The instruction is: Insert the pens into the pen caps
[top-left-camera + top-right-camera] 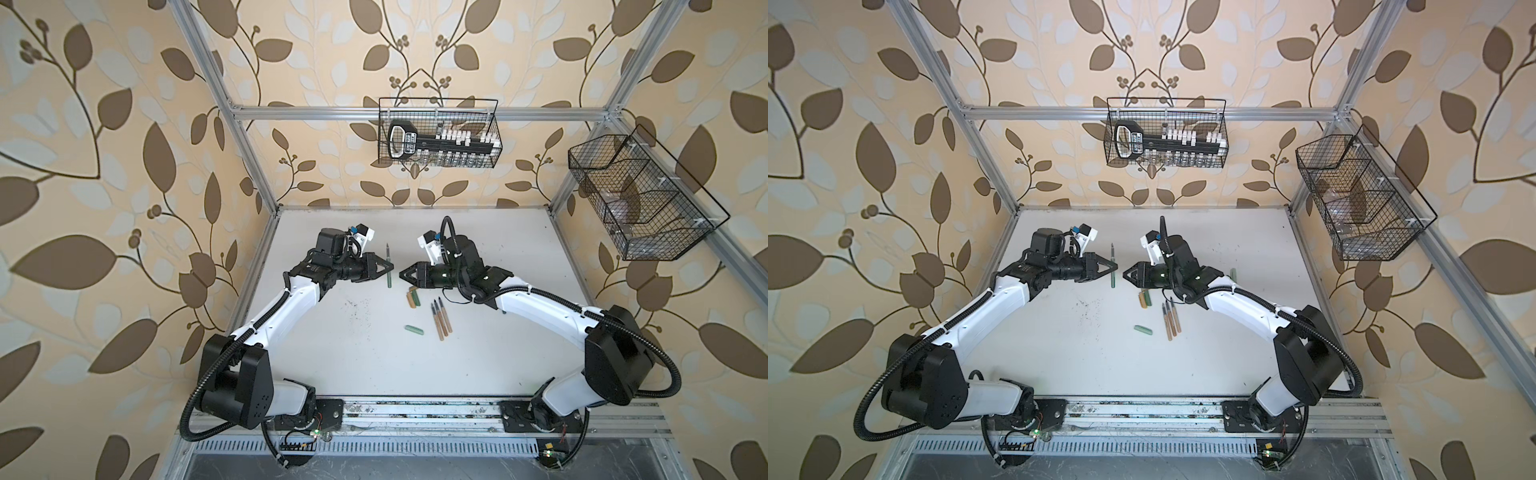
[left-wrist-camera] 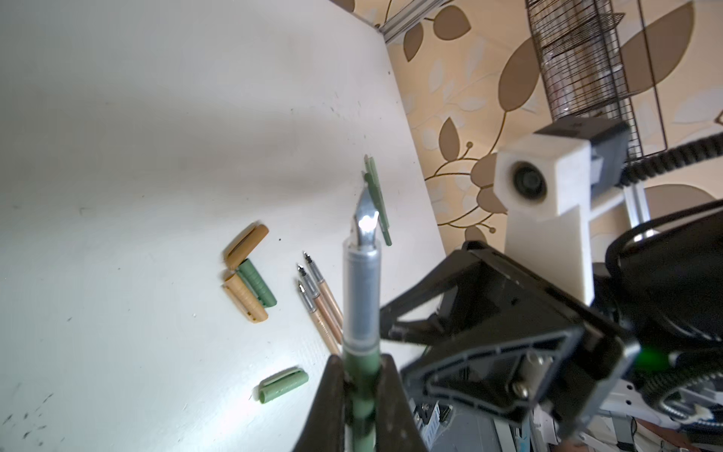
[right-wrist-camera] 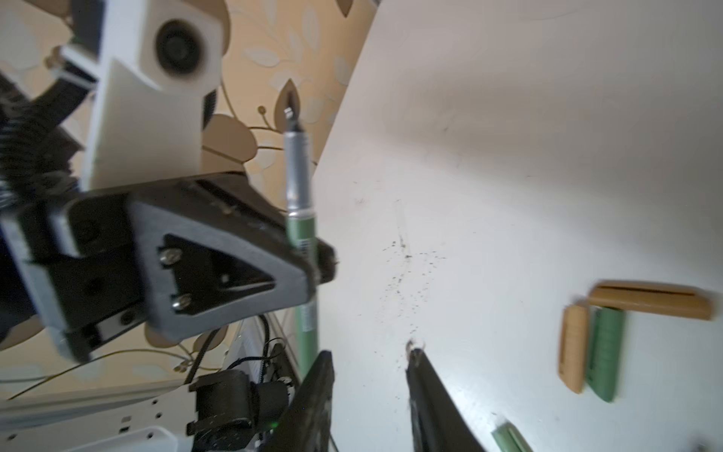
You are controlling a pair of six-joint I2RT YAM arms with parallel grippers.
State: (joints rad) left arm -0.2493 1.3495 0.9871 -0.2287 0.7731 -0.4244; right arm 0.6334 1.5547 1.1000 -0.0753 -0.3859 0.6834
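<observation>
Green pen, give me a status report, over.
Left gripper shut on green pen, nib bare. Right gripper open, empty. Pen caps loose on table. Pen tip unobstructed.

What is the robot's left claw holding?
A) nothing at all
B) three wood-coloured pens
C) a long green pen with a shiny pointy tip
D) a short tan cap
C: in the left wrist view, the left gripper is shut around the barrel of the green pen with a silver tip.
</observation>
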